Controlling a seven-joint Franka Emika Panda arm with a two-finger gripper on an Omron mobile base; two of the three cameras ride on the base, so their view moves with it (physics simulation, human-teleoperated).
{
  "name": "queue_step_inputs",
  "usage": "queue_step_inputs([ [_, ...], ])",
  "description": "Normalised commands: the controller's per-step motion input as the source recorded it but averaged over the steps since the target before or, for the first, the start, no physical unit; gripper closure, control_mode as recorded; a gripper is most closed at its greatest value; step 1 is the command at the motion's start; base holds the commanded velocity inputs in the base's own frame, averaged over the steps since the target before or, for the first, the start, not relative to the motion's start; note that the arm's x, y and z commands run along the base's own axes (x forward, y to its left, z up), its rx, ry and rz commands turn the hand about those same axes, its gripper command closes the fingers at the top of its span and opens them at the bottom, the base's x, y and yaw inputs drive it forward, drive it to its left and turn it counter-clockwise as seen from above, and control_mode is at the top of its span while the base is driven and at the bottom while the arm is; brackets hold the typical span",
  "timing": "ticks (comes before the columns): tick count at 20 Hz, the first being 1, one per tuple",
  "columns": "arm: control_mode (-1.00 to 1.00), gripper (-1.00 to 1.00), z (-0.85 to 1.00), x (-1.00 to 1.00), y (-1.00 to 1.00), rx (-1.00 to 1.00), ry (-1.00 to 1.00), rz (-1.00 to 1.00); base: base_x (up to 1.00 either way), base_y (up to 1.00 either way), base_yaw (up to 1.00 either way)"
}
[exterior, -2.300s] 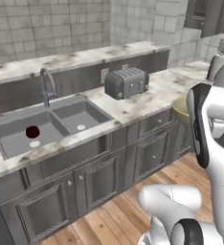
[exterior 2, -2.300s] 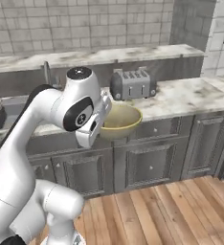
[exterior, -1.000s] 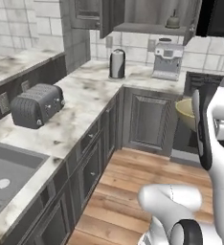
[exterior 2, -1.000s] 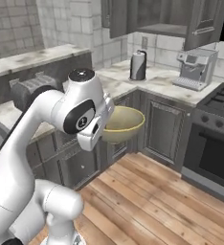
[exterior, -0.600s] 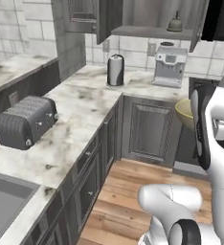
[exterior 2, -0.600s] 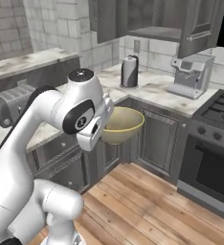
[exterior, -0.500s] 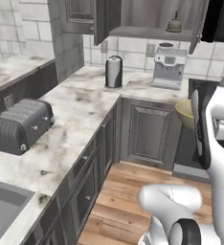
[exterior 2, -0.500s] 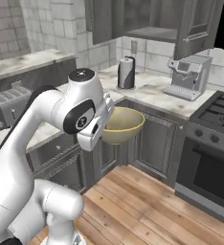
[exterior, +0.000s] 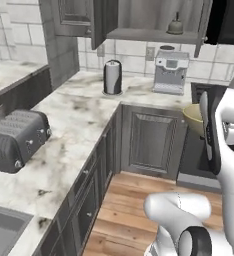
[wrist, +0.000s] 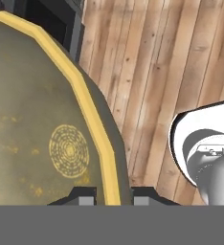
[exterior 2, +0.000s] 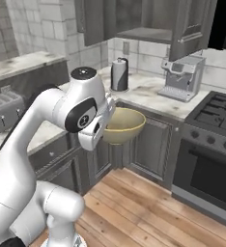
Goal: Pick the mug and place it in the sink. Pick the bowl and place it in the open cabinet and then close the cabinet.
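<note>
The yellowish-tan bowl (exterior 2: 123, 125) hangs in the air in front of the corner base cabinets, and its edge shows beside my white forearm (exterior: 190, 116). In the hand view the bowl (wrist: 37, 119) covers the left half, and my gripper (wrist: 113, 196) is shut on its yellow rim, one fingertip on each side. Up on the wall, the cabinet (exterior: 151, 34) stands open with both doors swung out, and it also shows above the coffee machine (exterior 2: 143, 33). A corner of the grey sink (exterior: 3, 231) lies at the lower left. The mug is out of view.
A dark toaster (exterior: 16, 142) sits on the marble counter (exterior: 74, 115). A paper towel holder (exterior: 112, 77) and a coffee machine (exterior: 170, 70) stand in the corner under the cabinet. A stove (exterior 2: 216, 113) is at the right. A small item (exterior: 176, 24) rests on the cabinet shelf. Wooden floor (exterior 2: 148, 212) lies below.
The whole picture has shifted: the base has moved along the counter toward the corner, so toaster and sink slid left and the open cabinet came closer. The bowl stays in my grip.
</note>
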Motion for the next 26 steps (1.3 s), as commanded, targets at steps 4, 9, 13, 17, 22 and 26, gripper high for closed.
queue_step_inputs([
  [4, 1.00, 1.00, 0.00, 0.00, 0.00, 0.00, 0.00, 0.00, 0.00, 0.20, -0.30],
  [9, 1.00, 1.00, 0.00, 0.00, 0.00, 0.00, 0.00, 0.00, 0.03, 0.10, -0.42],
  [13, 1.00, 1.00, 0.00, 0.00, 0.00, 0.00, 0.00, 0.00, 0.29, 0.38, -0.43],
  [17, 1.00, 1.00, 0.00, 0.00, 0.00, 0.00, 0.00, 0.00, 0.38, 0.70, -0.33],
  [22, 1.00, 1.00, 0.00, 0.00, 0.00, 0.00, 0.00, 0.00, 0.91, 0.82, -0.12],
  [26, 1.00, 1.00, 0.00, 0.00, 0.00, 0.00, 0.00, 0.00, 0.96, 0.04, 0.00],
])
